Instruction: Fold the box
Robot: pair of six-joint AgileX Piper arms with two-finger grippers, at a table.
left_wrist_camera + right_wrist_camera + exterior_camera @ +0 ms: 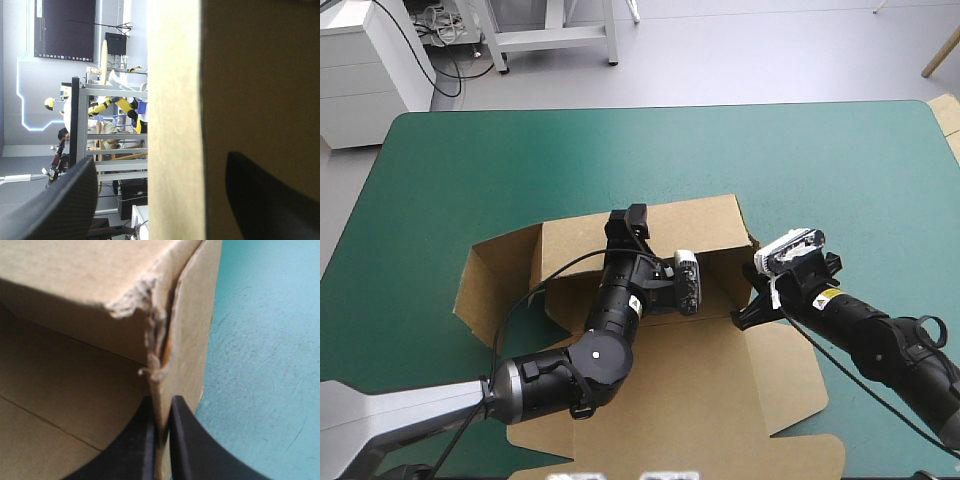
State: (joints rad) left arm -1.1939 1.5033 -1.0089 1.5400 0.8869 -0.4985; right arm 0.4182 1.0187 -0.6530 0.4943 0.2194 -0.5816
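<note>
My right claw point(162, 400) is pinched almost closed on the box point(720, 400). It grips the thin edge of a side flap point(192, 340) just where that flap meets the raised back wall point(700, 225), and the corner there is torn and frayed. My left claw point(161, 157) reaches across the box floor and stands wide apart, astride the top edge of the same wall. One finger point(270, 200) sits before the wall's shaded face and the other point(60, 205) is clear of it on the far side, so it grips nothing. The box lies in the middle of the teal-green table point(620, 140), floor flat, with another flap point(495, 275) at its left end.
</note>
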